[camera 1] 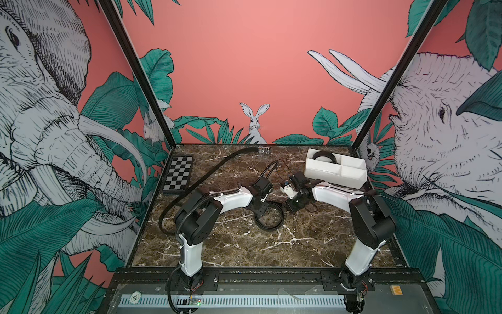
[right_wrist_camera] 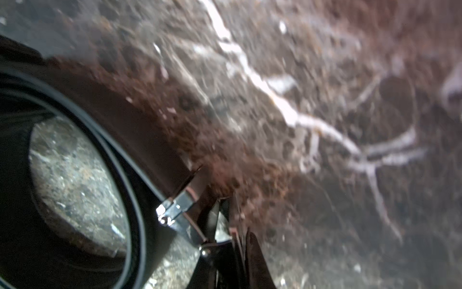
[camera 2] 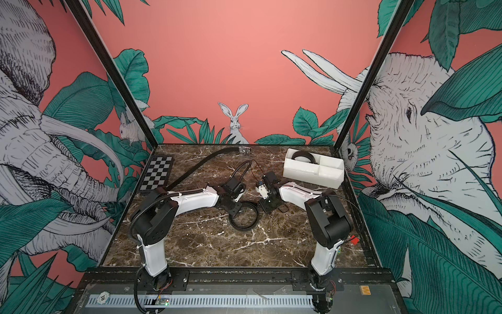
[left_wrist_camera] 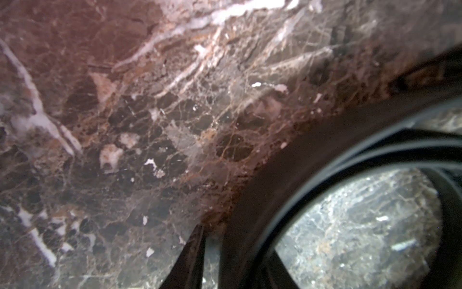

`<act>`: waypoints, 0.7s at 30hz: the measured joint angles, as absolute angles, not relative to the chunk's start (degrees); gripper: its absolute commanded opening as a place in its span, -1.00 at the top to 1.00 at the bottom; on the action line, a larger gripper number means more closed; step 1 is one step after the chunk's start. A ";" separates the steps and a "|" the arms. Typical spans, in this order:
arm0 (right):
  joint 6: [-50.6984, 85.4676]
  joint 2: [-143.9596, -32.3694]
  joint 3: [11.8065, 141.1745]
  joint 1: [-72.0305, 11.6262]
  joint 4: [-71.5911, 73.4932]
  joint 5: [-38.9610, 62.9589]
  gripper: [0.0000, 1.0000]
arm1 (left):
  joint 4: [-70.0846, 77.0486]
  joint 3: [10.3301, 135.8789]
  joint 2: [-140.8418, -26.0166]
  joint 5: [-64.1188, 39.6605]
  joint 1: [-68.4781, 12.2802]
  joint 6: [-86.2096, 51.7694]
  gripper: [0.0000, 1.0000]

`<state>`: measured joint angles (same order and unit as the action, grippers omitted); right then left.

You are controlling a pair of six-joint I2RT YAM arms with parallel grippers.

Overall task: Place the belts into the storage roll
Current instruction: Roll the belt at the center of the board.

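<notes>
Only the right wrist view shows the buckle (right_wrist_camera: 176, 207) on the coiled belt (right_wrist_camera: 112, 117) — right gripper (camera 1: 288, 210) at its 2 o'clock, left gripper (camera 1: 259, 213) at 10; I cannot tell either's jaw opening.

On the table (camera 1: 244, 244), the tray (camera 1: 334, 176) sits at the far right corner, with 1 coiled belt (camera 1: 323, 157) in its far-left compartment; the board (camera 1: 178, 174) lies at the far left edge; a long belt (camera 1: 214, 166) runs from the far middle toward the near left, passing right of the board; a 2nd coil (camera 1: 269, 228) lies at the centre; the left gripper (camera 1: 259, 213) is at its left rim and the right gripper (camera 1: 289, 206) at its right, perhaps touching it.
</notes>
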<state>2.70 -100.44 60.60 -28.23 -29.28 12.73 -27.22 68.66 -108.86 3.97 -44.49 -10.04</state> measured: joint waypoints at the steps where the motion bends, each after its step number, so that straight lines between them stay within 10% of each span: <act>1: 3.51 -99.92 60.03 -27.92 -29.36 12.62 1.00 | -27.40 68.86 -109.03 3.99 -44.45 -10.41 0.34; 21: 19.05 -93.56 53.15 -32.62 -29.21 13.76 0.94 | -23.44 70.17 -111.90 6.07 -40.25 -18.06 1.00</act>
